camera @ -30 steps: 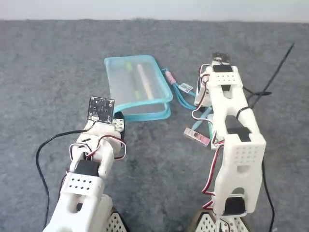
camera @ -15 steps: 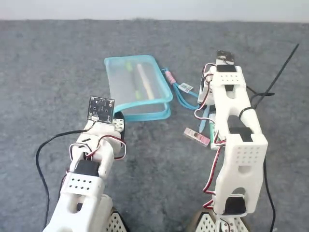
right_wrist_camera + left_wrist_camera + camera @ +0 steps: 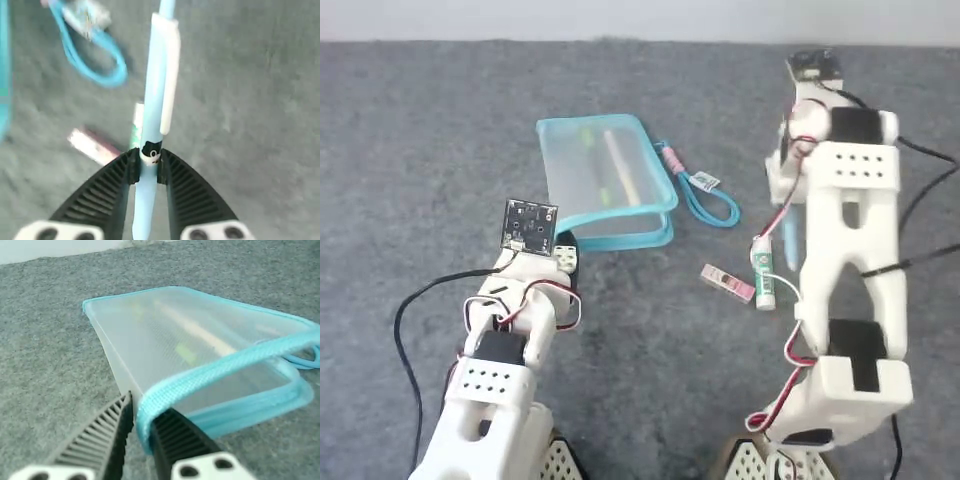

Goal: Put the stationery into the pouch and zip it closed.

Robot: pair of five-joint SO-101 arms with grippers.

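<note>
A translucent pouch with turquoise trim lies on the grey table, with a pencil and a green item showing inside. My left gripper is shut on the pouch's near zipper edge, holding that edge up. My right gripper is shut on a light blue pen, which is lifted off the table; the pen hangs beside the right arm. A green-and-white glue stick and a pink eraser lie on the table below it.
The pouch's blue wrist strap with a small tag loops on the table between the pouch and the right arm. A black cable trails at the far right. Bare grey table lies to the left of the pouch.
The right arm has risen, lifting the blue pen off the table. The left arm and pouch have not moved.
</note>
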